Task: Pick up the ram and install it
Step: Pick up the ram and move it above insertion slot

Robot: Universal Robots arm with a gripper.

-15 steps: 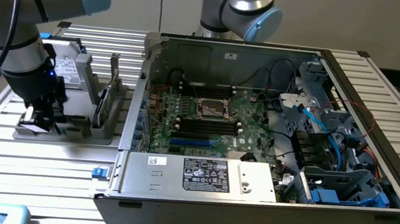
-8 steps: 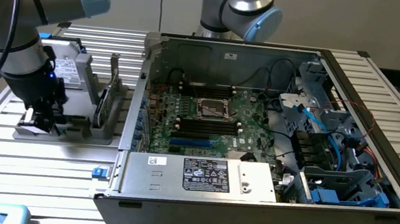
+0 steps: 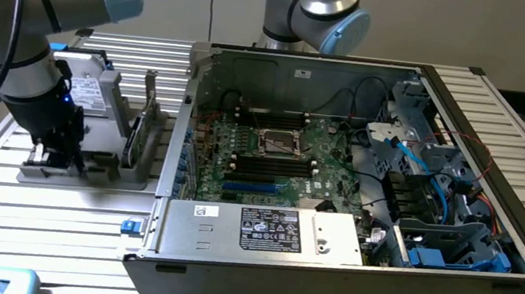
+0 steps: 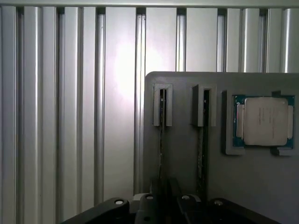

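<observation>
In the exterior view, the arm (image 3: 18, 55) stands at the exterior view's left, with its forearm angled down and its wrist turned so that the gripper (image 3: 54, 153) points straight down onto a grey holder (image 3: 93, 173). This holder lies on the slatted desk (image 3: 40, 219), just beside the open computer case (image 3: 229, 275), probably so that parts wait within short reach of the motherboard (image 3: 321, 142). The black memory slots (image 3: 271, 166) on that board look unfilled, so I judge the installing not yet done. An upright expansion card (image 3: 148, 124) stands at the holder's far side, apart from the gripper. From this side I cannot make out the ram itself.

In the wrist view, the camera looks down along the tool onto the same holder (image 4: 187, 158). Two narrow grooves keep thin sticks on edge, which leaves their long sides free for grasping. The ram (image 4: 161, 140) sits in the groove in line with the gripper (image 4: 163, 205), seated in the holder and not lifted. A second stick (image 4: 204, 140) stands in the neighbouring groove, and the square processor chip (image 4: 265, 120) rests in its own recess beyond it. The gripper's dark body is at the ram's near end, nearly closed and still closing, but I cannot tell whether it is gripping anything
</observation>
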